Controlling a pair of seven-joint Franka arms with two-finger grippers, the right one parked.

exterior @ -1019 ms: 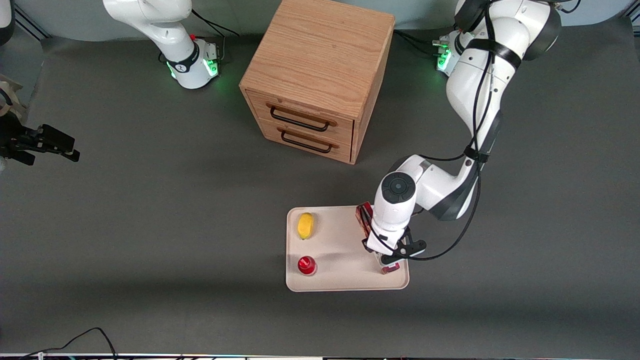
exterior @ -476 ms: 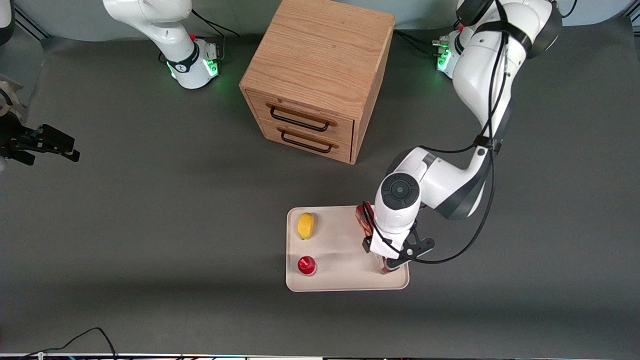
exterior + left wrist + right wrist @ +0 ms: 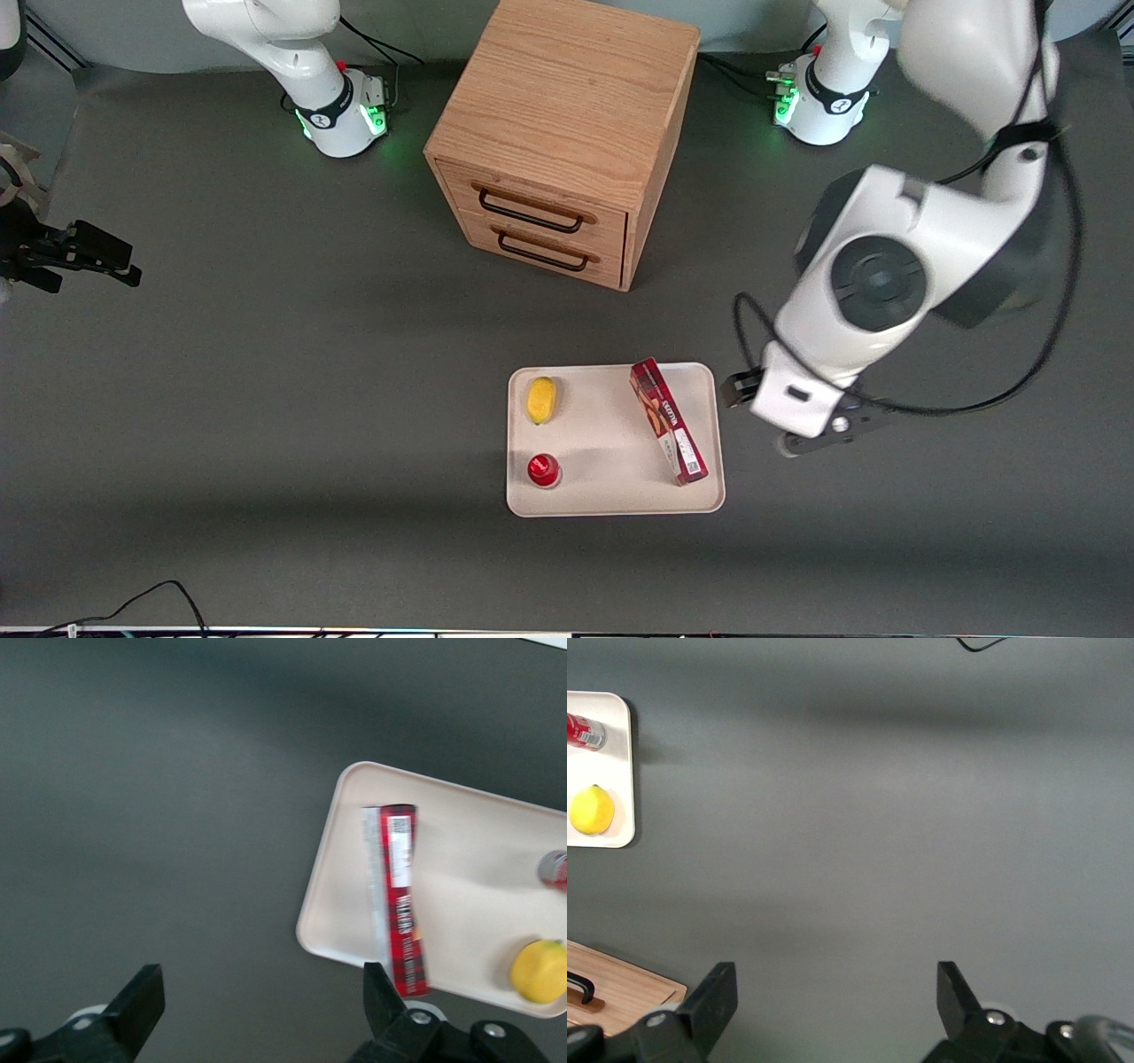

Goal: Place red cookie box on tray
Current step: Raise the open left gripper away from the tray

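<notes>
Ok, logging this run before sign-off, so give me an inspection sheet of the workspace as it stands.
Surface: dark grey table.
Job's things: red cookie box lies flat on the tray, along the rim at the working arm's end.
Clutter: lemon and small red cup-like item on the tray.
Grippers: claw open, holding nothing, raised above the table beside the tray.
Cables: black cable at the table edge nearest the front camera.
Surroundings: wooden two-drawer cabinet, drawers shut.
</notes>
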